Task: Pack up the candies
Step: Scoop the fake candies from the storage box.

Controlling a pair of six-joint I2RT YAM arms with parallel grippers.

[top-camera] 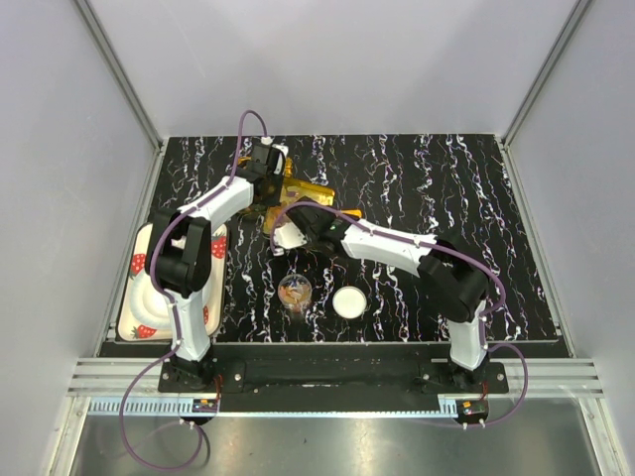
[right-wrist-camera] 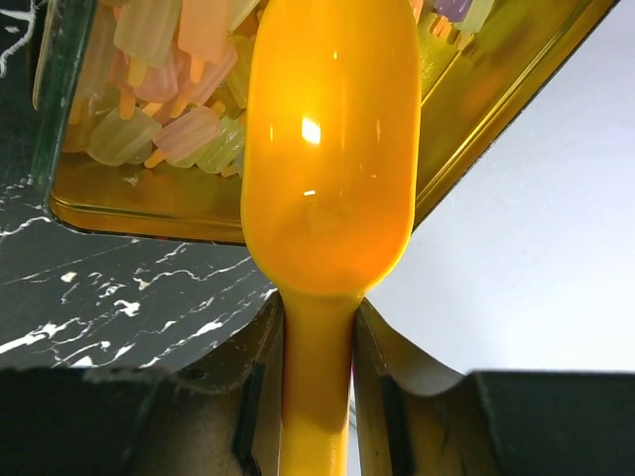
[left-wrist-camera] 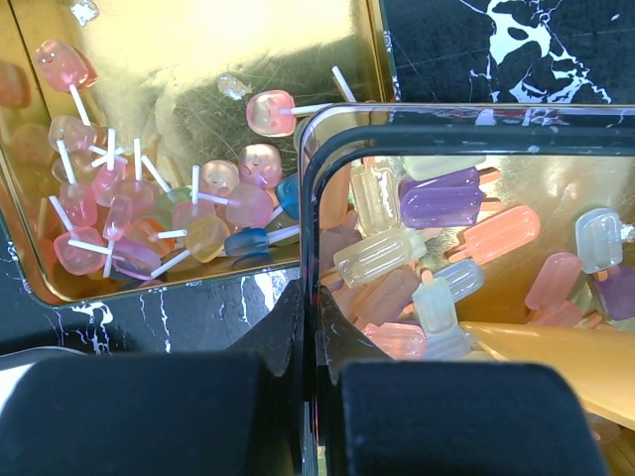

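Over the black marbled worktop (top-camera: 446,198) I have the left tool (left-wrist-camera: 316,397) pinching a gold tin (left-wrist-camera: 516,178) by its rim and the right tool (right-wrist-camera: 316,397) clamping the orange scoop (right-wrist-camera: 327,149) above the candies (right-wrist-camera: 189,129).

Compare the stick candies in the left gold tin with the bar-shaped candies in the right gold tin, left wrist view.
The round lollipop candies have long thin white sticks; the ribbed popsicle-shaped candies have short stubby ones. The lollipops lie alone in the first gold tin; the popsicles share the second gold tin with a yellow-orange plastic scoop. Both heaps are translucent and pastel.
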